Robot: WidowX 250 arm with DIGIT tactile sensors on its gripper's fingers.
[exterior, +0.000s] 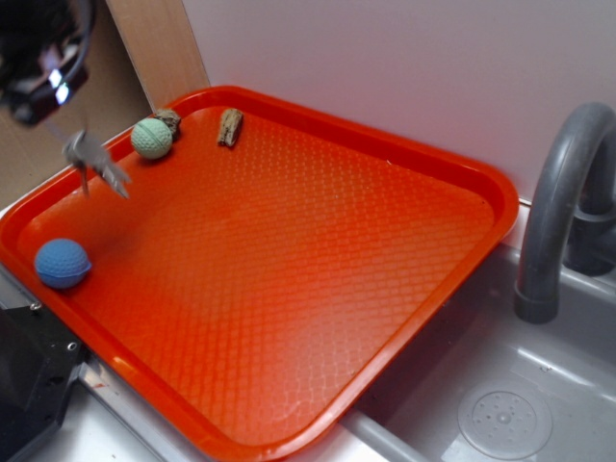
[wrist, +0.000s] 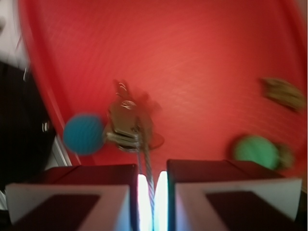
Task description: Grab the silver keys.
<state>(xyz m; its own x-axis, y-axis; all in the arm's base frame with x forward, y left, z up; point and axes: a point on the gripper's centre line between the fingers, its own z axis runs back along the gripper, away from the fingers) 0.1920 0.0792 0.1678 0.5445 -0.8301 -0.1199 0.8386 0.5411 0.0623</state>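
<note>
Dangling above the orange tray (exterior: 462, 183), the silver keys (wrist: 129, 126) look light, loose and slippery, their thin wire ring pinched in the nearly closed gripper (wrist: 149, 185).

Hand (wrist: 148, 192) raised, silver keys (wrist: 129, 126) dangling under it, off the tray (exterior: 404, 173). Blue golf ball (wrist: 84, 134) below-left, green golf ball (wrist: 256, 151) and bark bits (wrist: 283, 94) right. Tray floor ahead bare, open. Faucet (exterior: 563, 202) well apart.
</note>
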